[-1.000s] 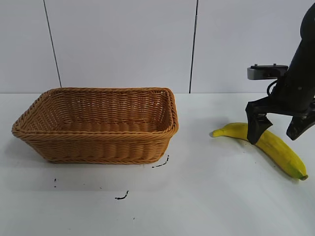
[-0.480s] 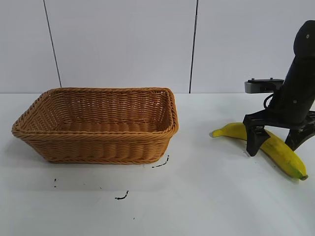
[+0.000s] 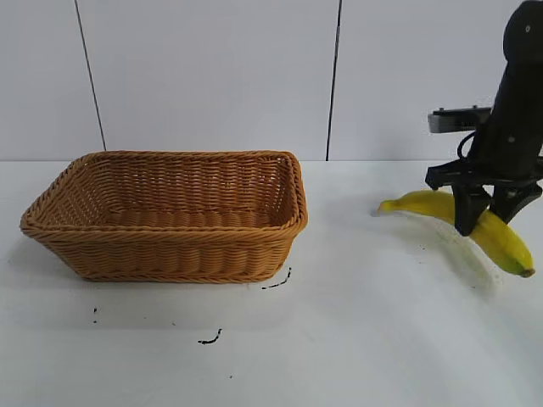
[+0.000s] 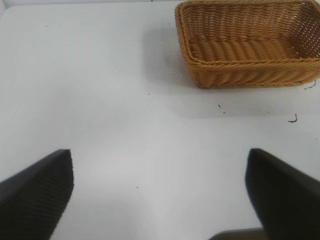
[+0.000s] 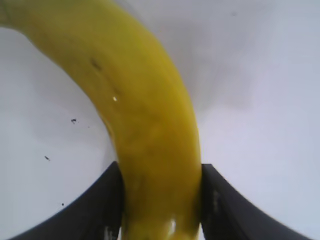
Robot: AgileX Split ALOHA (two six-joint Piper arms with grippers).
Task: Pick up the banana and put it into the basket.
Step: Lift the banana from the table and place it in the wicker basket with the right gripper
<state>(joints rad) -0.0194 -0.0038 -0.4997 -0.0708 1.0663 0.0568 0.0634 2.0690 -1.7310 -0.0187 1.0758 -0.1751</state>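
So the right gripper point(image 3: 478, 222) is clamped on the banana point(image 3: 441, 206) mid-length, holding it clear of the table point(image 3: 356, 339) near the right edge. Basket point(image 3: 170, 216) sits well apart toward the left. Only the left wrist view shows the left gripper point(image 4: 160, 195), fingers wide apart.

A lab-style test bench: a bare white table point(image 3: 356, 339) with small black marks point(image 3: 209, 339), plain white wall panels point(image 3: 212, 76) behind, and a black robot arm point(image 3: 517, 102).
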